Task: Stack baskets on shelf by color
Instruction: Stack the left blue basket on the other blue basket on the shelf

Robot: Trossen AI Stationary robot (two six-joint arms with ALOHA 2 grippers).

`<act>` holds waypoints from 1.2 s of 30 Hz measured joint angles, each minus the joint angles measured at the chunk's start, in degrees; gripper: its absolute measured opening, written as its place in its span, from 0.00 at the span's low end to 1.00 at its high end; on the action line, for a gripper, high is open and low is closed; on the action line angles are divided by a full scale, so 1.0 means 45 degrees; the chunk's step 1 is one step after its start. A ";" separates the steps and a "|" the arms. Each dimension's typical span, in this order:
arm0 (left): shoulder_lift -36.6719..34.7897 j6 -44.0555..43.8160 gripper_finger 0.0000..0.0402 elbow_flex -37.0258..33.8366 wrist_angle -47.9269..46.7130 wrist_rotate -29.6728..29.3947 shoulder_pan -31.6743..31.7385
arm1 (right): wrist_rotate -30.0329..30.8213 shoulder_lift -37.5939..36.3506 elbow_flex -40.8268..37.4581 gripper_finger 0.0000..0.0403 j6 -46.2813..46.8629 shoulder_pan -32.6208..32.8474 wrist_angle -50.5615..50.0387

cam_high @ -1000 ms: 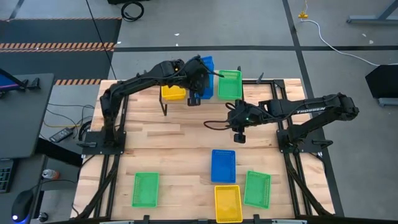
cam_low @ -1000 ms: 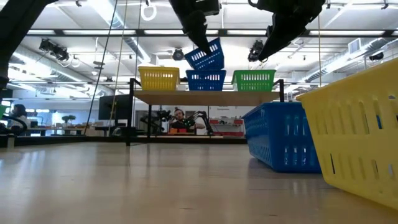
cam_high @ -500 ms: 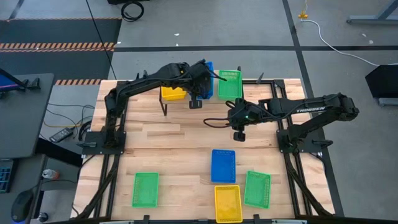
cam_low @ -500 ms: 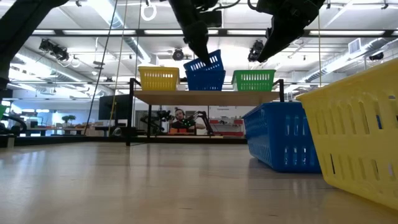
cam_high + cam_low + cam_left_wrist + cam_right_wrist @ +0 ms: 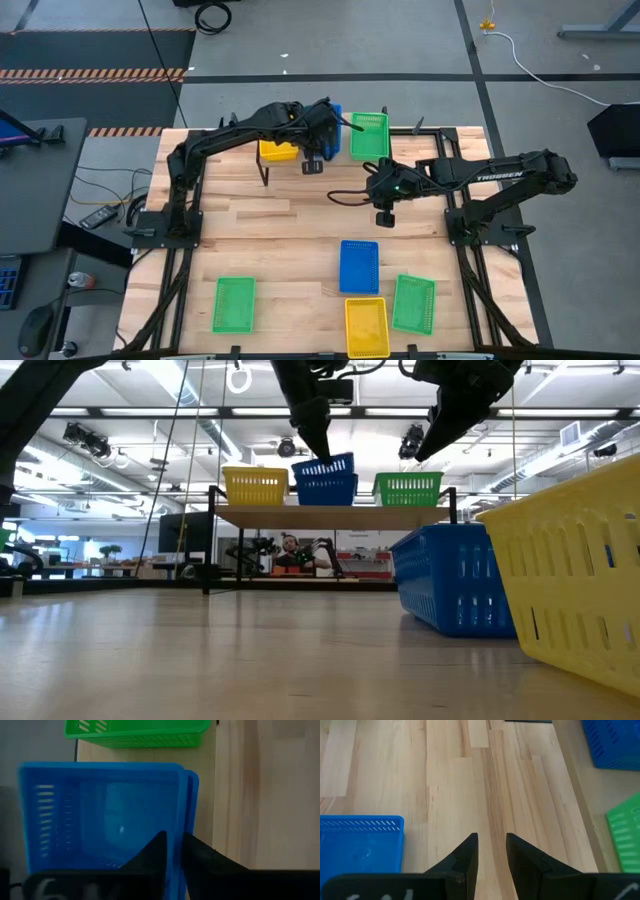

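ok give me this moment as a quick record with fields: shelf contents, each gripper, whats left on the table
shelf: yellow basket, blue stack, green basket, side by side
blue stack: one blue basket nested in another, slightly tilted
left gripper: over the shelf, fingers astride the upper blue basket's wall, narrow gap
right gripper: over mid-table, open, holding nothing
table: blue basket, yellow table basket, two green ones near the front edge

We see two dark, jointed arms, the right arm [image 5: 500, 182] lettered in white, a black cable looping behind its pincer [image 5: 384, 218]. Both pincers end in tapered black fingers [image 5: 465, 857].
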 joint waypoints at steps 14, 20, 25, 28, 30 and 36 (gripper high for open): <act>-0.0005 -0.0449 0.24 -0.0005 -0.0439 -0.0145 -0.0012 | -0.0010 0.0000 0.0000 0.26 0.0010 0.0000 0.0005; -0.0002 -0.0362 0.27 -0.0005 -0.0765 -0.0143 -0.0007 | -0.0010 0.0000 0.0000 0.26 0.0013 0.0000 0.0000; 0.0073 -0.0459 0.31 -0.0024 -0.0746 0.0483 0.0123 | -0.0010 0.0000 0.0000 0.26 0.0015 0.0000 -0.0005; 0.0442 -0.0600 0.33 -0.0039 -0.0896 0.0502 0.0241 | -0.0010 0.0000 0.0000 0.26 0.0015 0.0000 -0.0027; 0.0691 -0.0590 0.34 -0.0047 -0.0866 0.0489 0.0247 | -0.0011 0.0000 0.0000 0.26 0.0019 0.0001 -0.0044; 0.0997 -0.0724 0.35 -0.0049 -0.0409 0.0492 0.0221 | -0.0015 -0.0005 0.0000 0.26 0.0010 0.0000 -0.0137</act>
